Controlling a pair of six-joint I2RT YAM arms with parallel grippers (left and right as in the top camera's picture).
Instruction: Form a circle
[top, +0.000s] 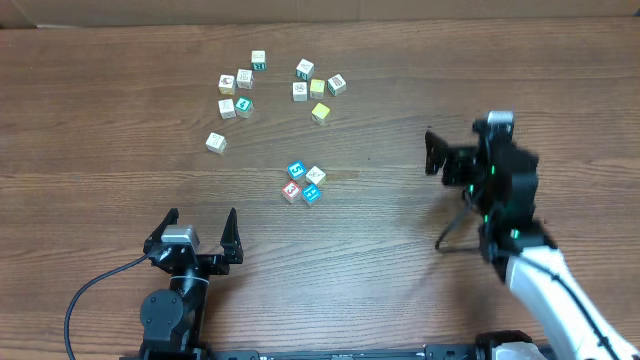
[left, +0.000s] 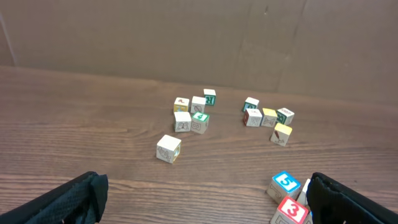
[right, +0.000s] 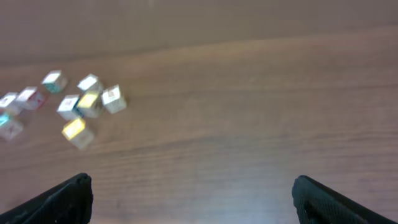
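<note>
Four small printed cubes sit bunched in a tight ring (top: 304, 183) at the table's middle: a blue one (top: 296, 170), a cream one (top: 315, 175), a red one (top: 291, 191) and a second blue one (top: 311, 194). My left gripper (top: 201, 218) stands open near the front edge, left of the ring and apart from it. In the left wrist view the blue "5" cube (left: 285, 185) and red "3" cube (left: 291, 213) lie just inside the right finger (left: 339, 199), which hides part of the ring. My right gripper (top: 432, 153) hangs open far to the ring's right, holding nothing.
Loose cubes lie further back: a left cluster (top: 238, 90), a right cluster (top: 318, 88) that includes yellow ones, and a single cream cube (top: 215, 142). They show blurred at the left of the right wrist view (right: 81, 106). A cardboard wall (left: 186, 31) closes the table's back.
</note>
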